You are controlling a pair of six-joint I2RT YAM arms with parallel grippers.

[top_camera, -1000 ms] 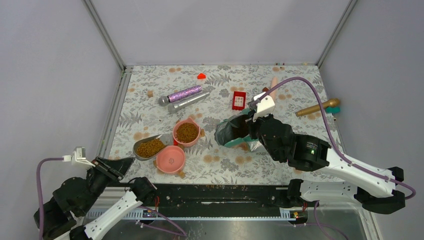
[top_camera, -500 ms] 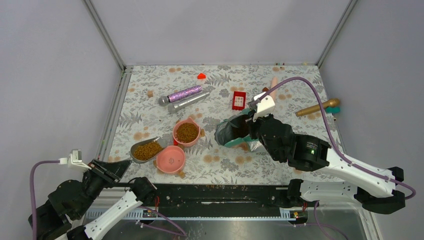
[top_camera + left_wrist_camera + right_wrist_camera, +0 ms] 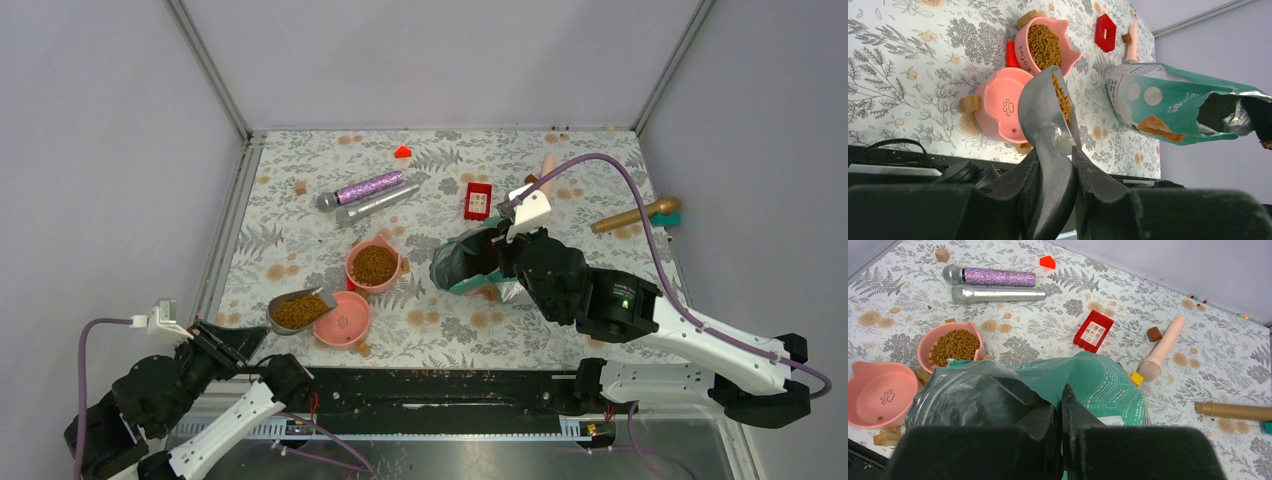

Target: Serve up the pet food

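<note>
Two bowls, both pink, sit on the counter [image 3: 300, 220] ahead of the left gripper [image 3: 1055, 161]. The far bowl [image 3: 1024, 47] is heaped with kibble [image 3: 1044, 45]; the near bowl [image 3: 998, 107] holds only a stray pellet.

One scoop [image 3: 1037, 102], silver, is clamped by its handle between that gripper's closed fingers. It reaches straight out from the gripper, loaded with more kibble, its front end at the near bowl's rim. Whether it touches the rim I cannot tell.

One pouch [image 3: 1100, 382], teal and silver, is pinched at the edge of its opened mouth by the right gripper [image 3: 1059, 405], whose fingers are shut on the foil. The pouch bulges just ahead of and below this gripper, its mouth gaping toward the bowls, which lie ahead and to its left.

Beyond the right gripper, well past the pouch, lie two microphones side by side: a purple microphone [image 3: 993, 276] and a silver microphone [image 3: 998, 294]. There are three red pieces: a flat red block [image 3: 1093, 331] just past the pouch, a small red house [image 3: 1047, 262] farther on and one beside the bowls.

One peach cylinder [image 3: 1163, 347] lies ahead and to the right, with a brown cube [image 3: 1154, 333] beside it and a yellow cube [image 3: 1136, 378] against the pouch. One gold stick [image 3: 1233, 411] lies far to the right.
</note>
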